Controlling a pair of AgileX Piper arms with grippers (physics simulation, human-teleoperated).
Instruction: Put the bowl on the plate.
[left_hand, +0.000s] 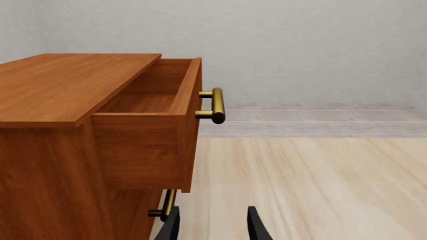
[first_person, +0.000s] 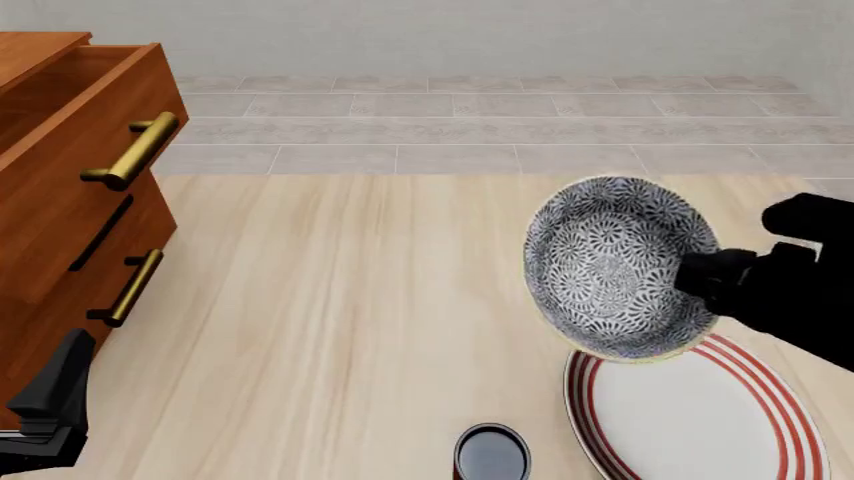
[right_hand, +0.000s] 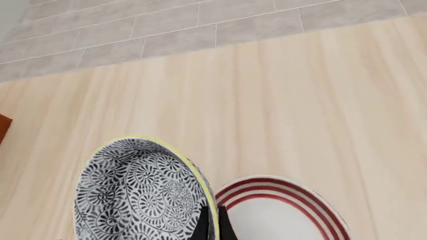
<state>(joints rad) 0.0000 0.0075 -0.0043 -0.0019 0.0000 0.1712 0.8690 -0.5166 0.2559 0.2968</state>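
Note:
The grey-and-white floral bowl (first_person: 614, 265) hangs tilted in the air, its opening facing the front camera. It sits over the far left edge of the white plate (first_person: 694, 410) with red rings. My right gripper (first_person: 701, 275) is shut on the bowl's right rim. In the right wrist view the fingers pinch the yellowish rim of the bowl (right_hand: 140, 195), with the plate (right_hand: 287, 215) beyond it. My left gripper (first_person: 54, 400) stands open and holds nothing at the near left, beside the cabinet; its open fingertips (left_hand: 257, 225) show in the left wrist view.
A wooden cabinet (first_person: 67, 200) fills the left side, its top drawer (left_hand: 153, 95) pulled open, with brass handles (left_hand: 215, 105). A small dark cup (first_person: 491, 452) stands at the near edge, just left of the plate.

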